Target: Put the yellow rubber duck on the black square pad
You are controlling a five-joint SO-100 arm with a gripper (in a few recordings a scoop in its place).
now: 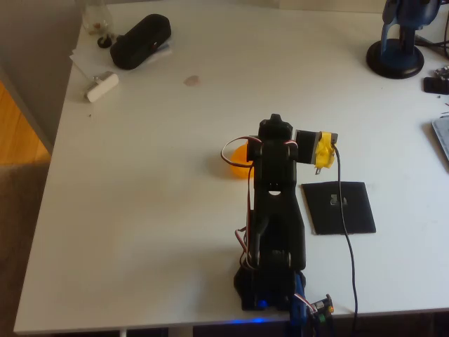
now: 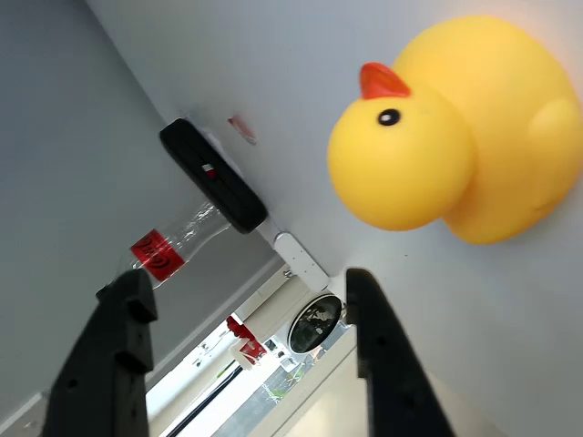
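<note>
The yellow rubber duck stands on the white table just left of my black arm, which hides part of it in the overhead view. In the wrist view the duck looms large at the upper right, upright on the table, beak toward the left. My gripper is open, its two black fingers spread with nothing between them; the duck lies just left of the gripper. The black square pad lies flat to the right of the arm, with a small pale mark near its middle.
A black oblong pouch lies at the table's far left corner beside a clear bottle and a small white block. A dark round stand sits at the far right. A black cable crosses the pad.
</note>
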